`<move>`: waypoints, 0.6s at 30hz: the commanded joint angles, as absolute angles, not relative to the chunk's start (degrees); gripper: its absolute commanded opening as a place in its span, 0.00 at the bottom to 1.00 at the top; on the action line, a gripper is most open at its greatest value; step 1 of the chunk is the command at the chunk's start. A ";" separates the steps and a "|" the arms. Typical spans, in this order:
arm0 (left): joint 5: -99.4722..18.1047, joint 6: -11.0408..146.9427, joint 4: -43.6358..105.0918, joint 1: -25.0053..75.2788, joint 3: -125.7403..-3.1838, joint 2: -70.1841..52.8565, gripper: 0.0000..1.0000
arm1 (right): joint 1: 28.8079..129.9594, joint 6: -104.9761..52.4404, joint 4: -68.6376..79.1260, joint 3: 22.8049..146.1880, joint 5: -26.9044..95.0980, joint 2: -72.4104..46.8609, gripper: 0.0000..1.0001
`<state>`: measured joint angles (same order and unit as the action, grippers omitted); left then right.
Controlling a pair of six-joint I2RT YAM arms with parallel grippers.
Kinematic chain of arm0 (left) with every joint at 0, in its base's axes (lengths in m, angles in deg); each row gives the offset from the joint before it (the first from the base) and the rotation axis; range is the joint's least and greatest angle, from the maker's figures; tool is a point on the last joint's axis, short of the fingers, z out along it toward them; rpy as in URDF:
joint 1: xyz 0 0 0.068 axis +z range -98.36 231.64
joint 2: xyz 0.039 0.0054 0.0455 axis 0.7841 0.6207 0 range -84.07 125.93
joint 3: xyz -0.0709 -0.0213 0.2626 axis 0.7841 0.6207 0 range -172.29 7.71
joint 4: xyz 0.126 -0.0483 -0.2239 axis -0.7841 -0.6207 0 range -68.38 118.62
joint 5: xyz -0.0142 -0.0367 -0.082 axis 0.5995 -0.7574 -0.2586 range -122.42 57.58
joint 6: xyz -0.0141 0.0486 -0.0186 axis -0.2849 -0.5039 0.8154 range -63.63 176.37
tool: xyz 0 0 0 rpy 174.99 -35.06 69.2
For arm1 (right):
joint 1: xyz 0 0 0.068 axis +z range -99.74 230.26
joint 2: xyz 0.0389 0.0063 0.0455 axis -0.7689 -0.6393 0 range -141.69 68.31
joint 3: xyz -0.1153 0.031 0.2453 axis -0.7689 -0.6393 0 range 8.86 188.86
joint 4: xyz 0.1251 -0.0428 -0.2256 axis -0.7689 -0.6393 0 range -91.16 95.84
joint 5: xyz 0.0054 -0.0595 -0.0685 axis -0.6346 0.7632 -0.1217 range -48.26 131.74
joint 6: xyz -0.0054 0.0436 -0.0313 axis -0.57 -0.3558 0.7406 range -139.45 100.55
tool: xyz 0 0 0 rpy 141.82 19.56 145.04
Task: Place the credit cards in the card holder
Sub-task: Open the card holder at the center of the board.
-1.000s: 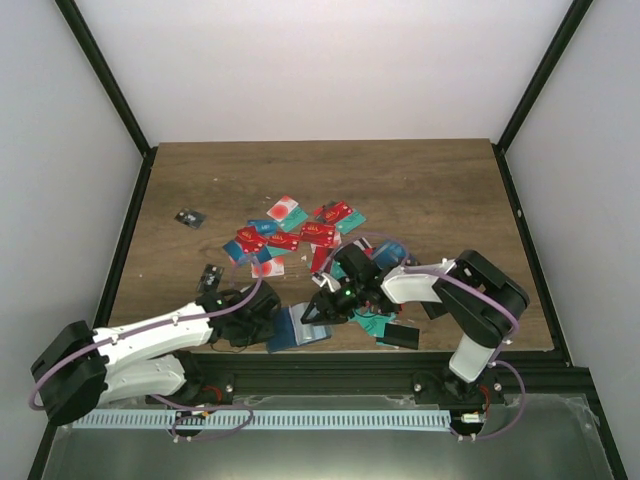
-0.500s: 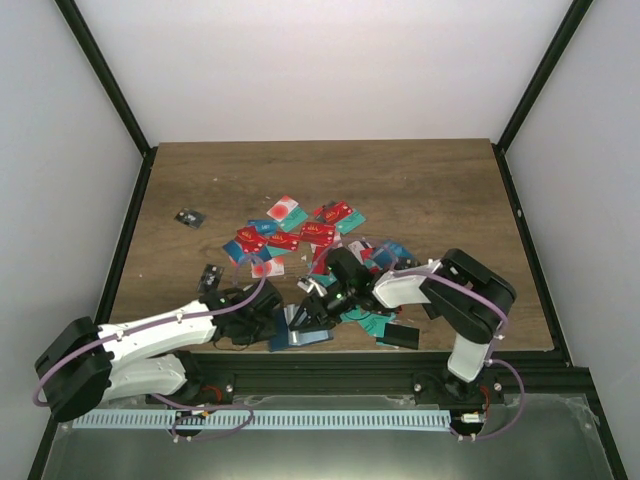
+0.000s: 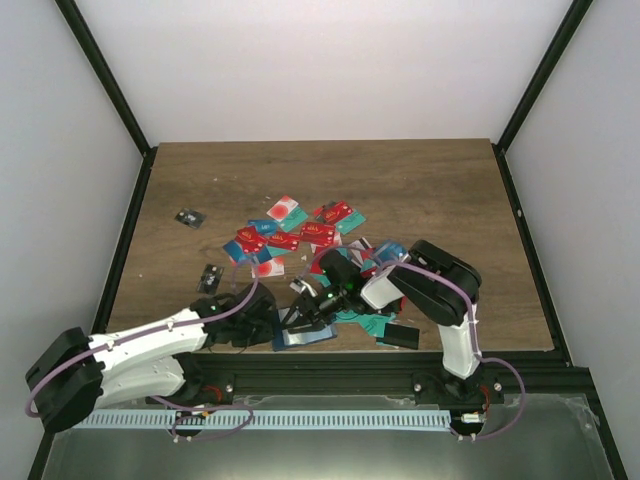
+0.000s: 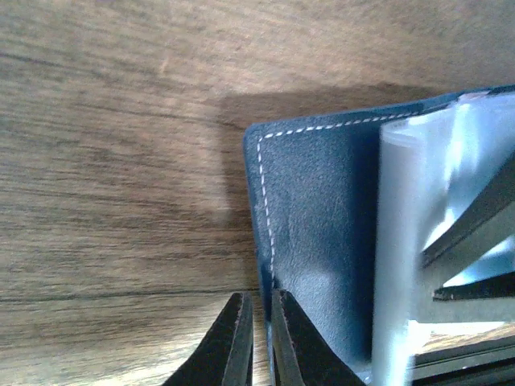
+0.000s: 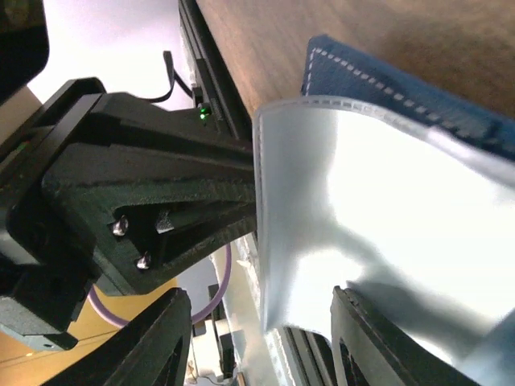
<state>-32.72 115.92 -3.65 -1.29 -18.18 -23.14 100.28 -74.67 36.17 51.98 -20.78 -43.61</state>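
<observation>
My left fingers (image 4: 229, 342) were clenched on the cover edge of the dark navy folding card holder (image 4: 314, 225), which lay open on the wooden counter (image 3: 420, 180). My right fingers (image 5: 157, 346) stood released around its clear sleeve (image 5: 362, 201). I saw no card inside yet. The red, teal and blue plastic credit cards (image 3: 290, 238) lay scattered just beyond the holder.

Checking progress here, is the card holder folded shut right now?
No, the card holder is spread open, its clear sleeves exposed.

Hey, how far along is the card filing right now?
Done: no card visibly inside. In hand: left gripper clamps the card holder by its cover, jaws shut; right gripper straddles its clear sleeve, jaws open. Left: the credit cards lie scattered on the table.
</observation>
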 commanded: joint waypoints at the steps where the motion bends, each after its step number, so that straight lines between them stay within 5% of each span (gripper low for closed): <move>1: -34.70 114.86 -1.46 -0.50 -16.22 -24.77 0.12 | 100.79 -76.37 39.34 53.87 -20.44 -46.90 0.51; 9: -36.47 115.25 -5.41 -0.23 -17.77 -28.37 0.20 | 100.80 -76.28 36.40 55.85 -19.08 -49.83 0.53; 18: -37.47 115.84 -14.42 -0.30 -25.83 -34.77 0.34 | 100.79 -66.60 15.60 63.16 -15.37 -42.57 0.54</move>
<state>-35.93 116.23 -11.52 -0.44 -22.49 -34.18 100.28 -71.77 26.85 59.56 -18.25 -46.50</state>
